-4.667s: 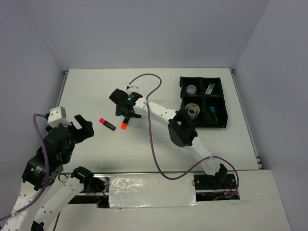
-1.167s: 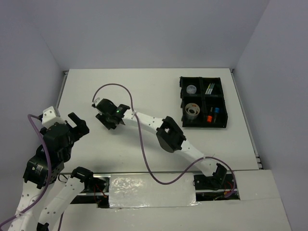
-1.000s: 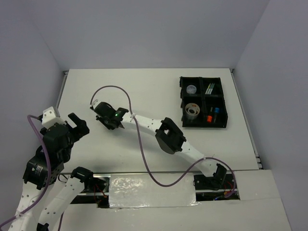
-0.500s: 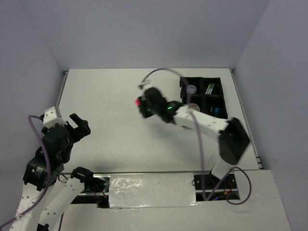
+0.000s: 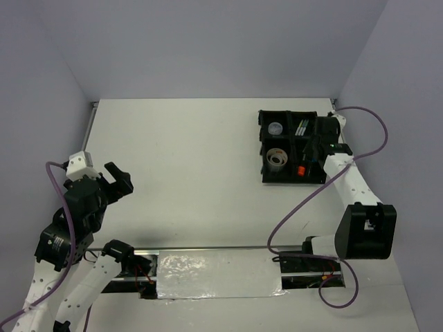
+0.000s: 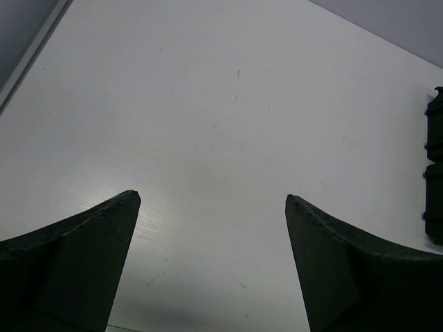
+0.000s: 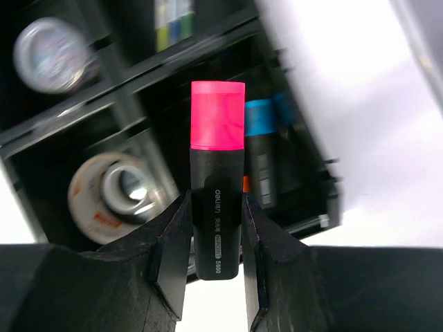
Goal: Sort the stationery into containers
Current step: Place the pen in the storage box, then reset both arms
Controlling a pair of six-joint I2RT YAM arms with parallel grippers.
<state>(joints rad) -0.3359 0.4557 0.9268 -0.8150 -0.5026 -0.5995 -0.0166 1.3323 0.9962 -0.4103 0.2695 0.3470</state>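
Presently right gripper [image 7: 216,228] clamps pink marker [image 7: 217,173] above the tray [image 5: 261,146] near the tabletop's far right corner, tape ring [image 7: 114,190] and blue marker [image 7: 261,138] beneath; left gripper [image 6: 210,198] spread wide

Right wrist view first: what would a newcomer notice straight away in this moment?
The pink-ended marker clamped in the right gripper, hanging over the black tray at the far right of the table. Below it lie the tape ring and a blue-ended marker. The left gripper hangs open, holding nothing.

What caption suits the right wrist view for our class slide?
The right fingers grip a pink-ended marker over the black tray, where a tape ring and blue-ended marker lie.
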